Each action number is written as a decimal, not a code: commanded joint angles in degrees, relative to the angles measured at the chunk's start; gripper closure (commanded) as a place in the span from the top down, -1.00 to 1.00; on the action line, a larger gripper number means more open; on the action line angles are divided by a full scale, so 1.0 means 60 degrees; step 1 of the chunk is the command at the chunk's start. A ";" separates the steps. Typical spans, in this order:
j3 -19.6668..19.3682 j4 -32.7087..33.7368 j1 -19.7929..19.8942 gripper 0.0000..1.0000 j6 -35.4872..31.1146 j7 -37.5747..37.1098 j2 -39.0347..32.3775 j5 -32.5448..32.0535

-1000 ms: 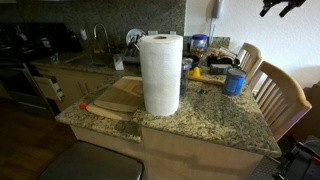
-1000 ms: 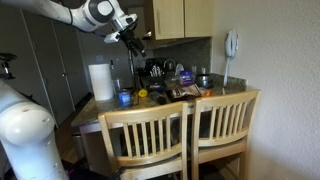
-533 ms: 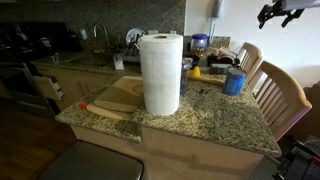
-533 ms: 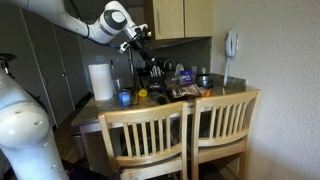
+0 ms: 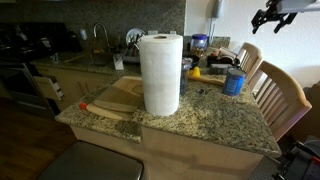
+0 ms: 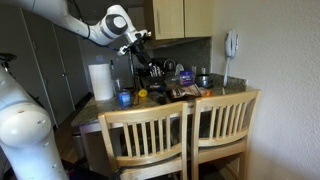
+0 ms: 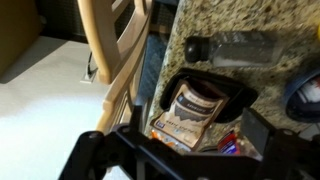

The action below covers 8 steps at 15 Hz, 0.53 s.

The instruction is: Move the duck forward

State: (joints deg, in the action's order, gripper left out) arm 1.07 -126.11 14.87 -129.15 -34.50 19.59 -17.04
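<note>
In an exterior view, your gripper [image 5: 265, 20], whose opening I cannot tell, hangs high above the speckled granite counter [image 5: 205, 122], with the small yellow-orange rubber duck [image 5: 194, 72] down at its 8 o'clock.

Table [image 5: 205, 128]: speckled stone, polished (granite look). Paper towel roll [image 5: 160, 72]: white matt paper. Chairs [image 6: 145, 115]: pale wood, smooth, slight sheen. Duck [image 5: 195, 72]: yellow, smooth; too small to judge gloss.
</note>
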 commanded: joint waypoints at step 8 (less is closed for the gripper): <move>-0.0221 -0.0191 -0.1581 1.00 -0.0622 0.1799 -0.2206 0.2411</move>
State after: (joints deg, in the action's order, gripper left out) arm 0.45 -127.33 6.08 -133.01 -23.72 6.32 -2.49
